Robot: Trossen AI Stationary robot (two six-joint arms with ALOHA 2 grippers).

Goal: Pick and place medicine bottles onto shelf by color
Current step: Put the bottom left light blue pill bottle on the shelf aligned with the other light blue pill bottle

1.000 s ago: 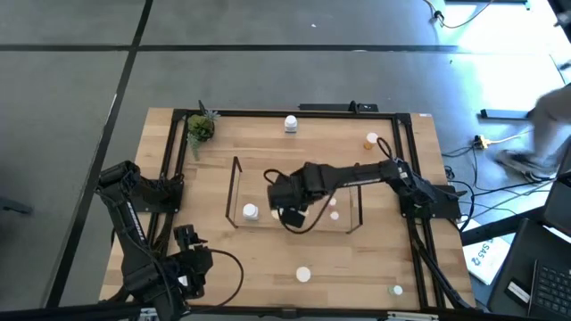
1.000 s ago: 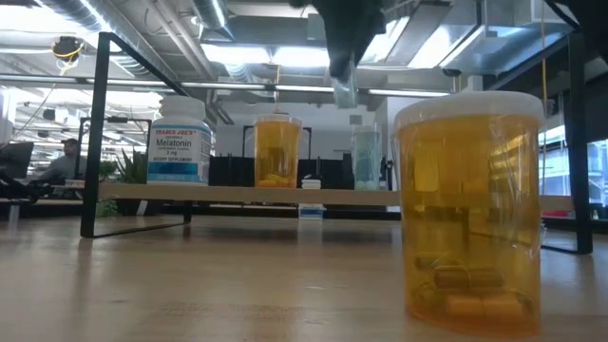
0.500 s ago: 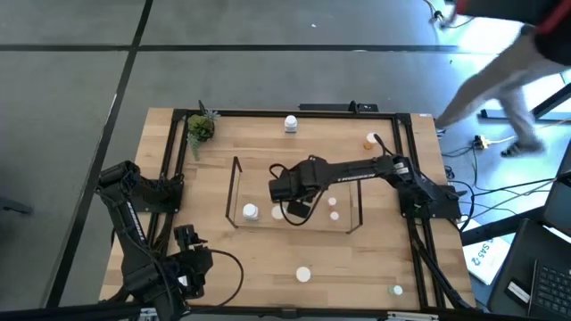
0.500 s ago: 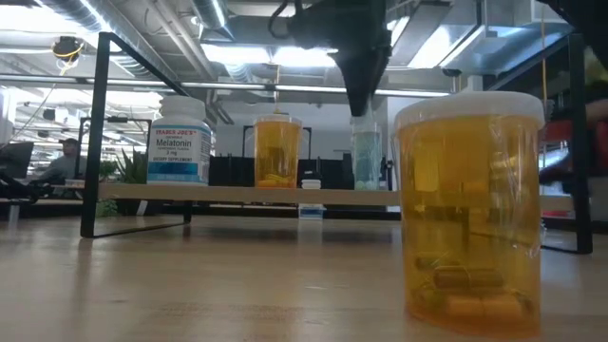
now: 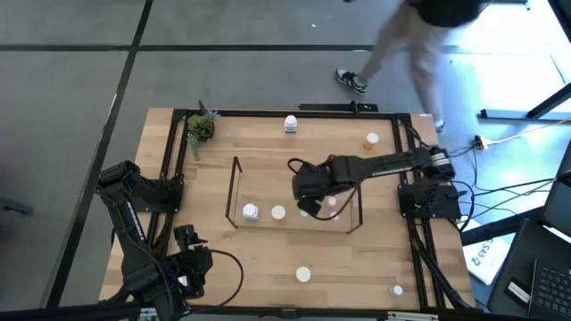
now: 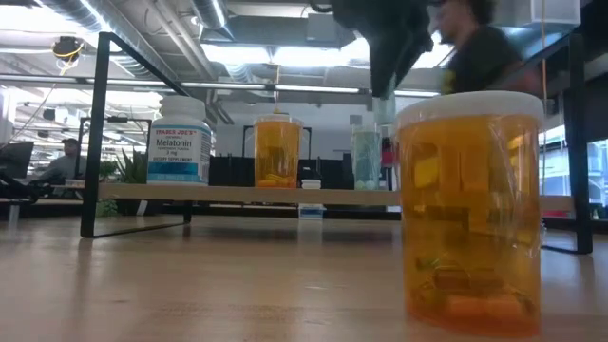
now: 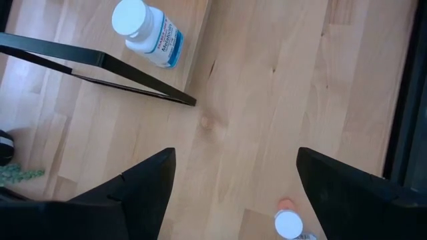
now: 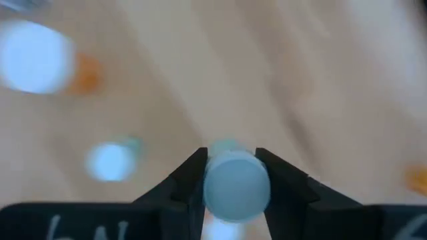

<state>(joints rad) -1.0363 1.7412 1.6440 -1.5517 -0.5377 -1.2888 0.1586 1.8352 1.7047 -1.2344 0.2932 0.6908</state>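
Note:
My right gripper (image 5: 309,198) hangs over the shelf (image 6: 237,194), shut on a small teal bottle with a pale cap (image 8: 235,185). It is just above and to the right of a teal bottle (image 6: 365,158) that stands on the shelf. A white bottle with a blue label (image 6: 179,141) and an orange bottle (image 6: 276,152) also stand upright on the shelf board. A large orange bottle (image 6: 470,204) stands on the table near the front edge. My left gripper (image 7: 230,193) waits open at the near left corner. My right gripper pinches the small teal bottle at its cap (image 8: 213,188), one finger on either side. The fingers come from above and point steeply down. The bottle hangs upright below them, clear of the shelf board.
A white bottle (image 5: 291,123) and an orange one (image 5: 371,139) stand on the table beyond the shelf. A tiny bottle (image 5: 396,289) is at the near right corner, a potted plant (image 5: 200,127) at the far left. A person walks past the table's far side.
My right gripper has carried the small teal bottle along the shelf toward the table's right edge and has rolled a little. It has stayed shut on the bottle, which stays upright above the board. A person has crossed behind the table.

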